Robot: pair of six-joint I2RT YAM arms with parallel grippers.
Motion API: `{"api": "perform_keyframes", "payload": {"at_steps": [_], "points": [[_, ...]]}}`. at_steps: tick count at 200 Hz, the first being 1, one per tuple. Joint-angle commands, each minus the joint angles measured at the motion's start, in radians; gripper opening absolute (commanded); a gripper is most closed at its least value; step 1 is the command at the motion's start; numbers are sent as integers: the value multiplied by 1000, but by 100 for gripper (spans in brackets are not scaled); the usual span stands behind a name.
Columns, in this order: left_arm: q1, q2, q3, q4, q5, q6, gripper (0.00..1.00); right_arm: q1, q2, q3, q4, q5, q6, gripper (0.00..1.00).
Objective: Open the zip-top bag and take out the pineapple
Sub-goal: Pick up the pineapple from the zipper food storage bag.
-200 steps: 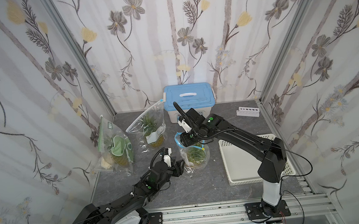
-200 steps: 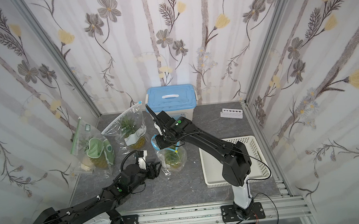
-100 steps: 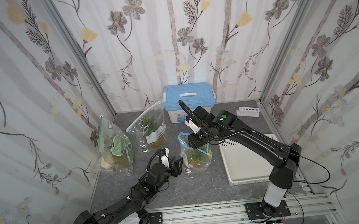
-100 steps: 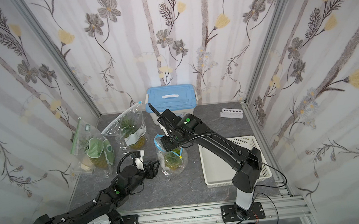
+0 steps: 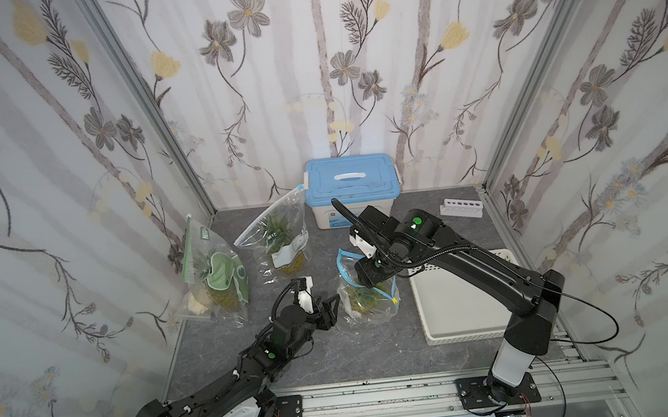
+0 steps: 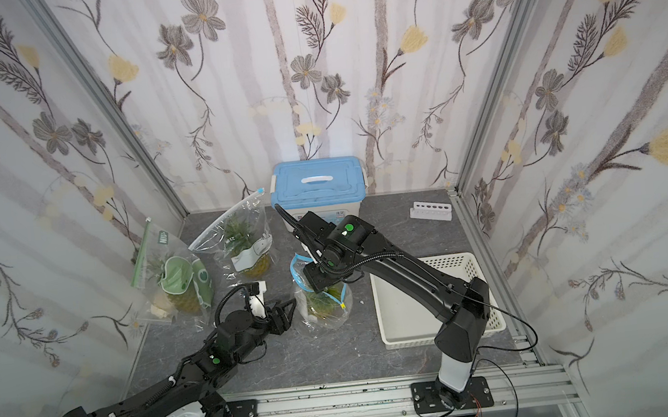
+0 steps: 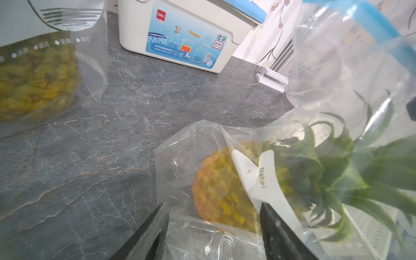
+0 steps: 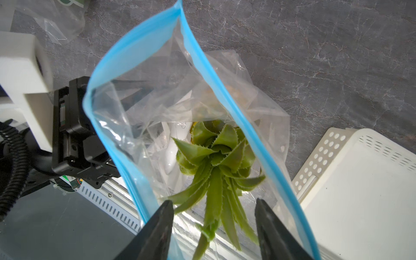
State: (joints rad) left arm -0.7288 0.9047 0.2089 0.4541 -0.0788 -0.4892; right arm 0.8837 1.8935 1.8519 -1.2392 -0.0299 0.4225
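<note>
Now, nearest the rail, the left gripper (image 5: 331, 311) lies low over the grey marbled tabletop (image 5: 379, 351). Its jaws are spread with film of the clear, blue-rimmed zip-top bag (image 5: 369, 306) between them, clamping nothing. Opening looks done, since the blue rim gapes. The small yellow, green-crowned pineapple (image 7: 222, 191) sits inside, not yet lifted out. Its long axis is near upright, crown toward the mouth. Above, the right gripper (image 8: 213, 207) hovers with jaws apart around the leaf tips, gripping nothing.

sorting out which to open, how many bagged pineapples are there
3: green-printed bag by the left wall, clear bag to the left of the blue-lidded box, blue-zip bag below the right gripper. None appears hidden.
</note>
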Motion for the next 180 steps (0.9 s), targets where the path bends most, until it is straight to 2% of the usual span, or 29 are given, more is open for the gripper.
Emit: {"api": "perform_keyframes", "payload": {"at_steps": [1, 105, 112, 128, 143, 180], "points": [[2, -8, -4, 8, -11, 9, 67, 2, -9, -32, 7, 6, 13, 60], [3, -93, -29, -51, -32, 11, 67, -15, 39, -267, 308, -116, 13, 59], [3, -96, -32, -51, -31, 8, 67, -18, 44, -275, 325, -120, 12, 53], [3, -83, -35, -45, -29, 6, 67, -27, 44, -286, 350, -115, 15, 17], [5, -45, -29, -29, -12, 11, 67, -35, 26, -282, 354, -104, 18, 2], [8, 205, 27, 84, 37, 20, 68, -50, -34, -211, 305, -122, 12, 0]]}}
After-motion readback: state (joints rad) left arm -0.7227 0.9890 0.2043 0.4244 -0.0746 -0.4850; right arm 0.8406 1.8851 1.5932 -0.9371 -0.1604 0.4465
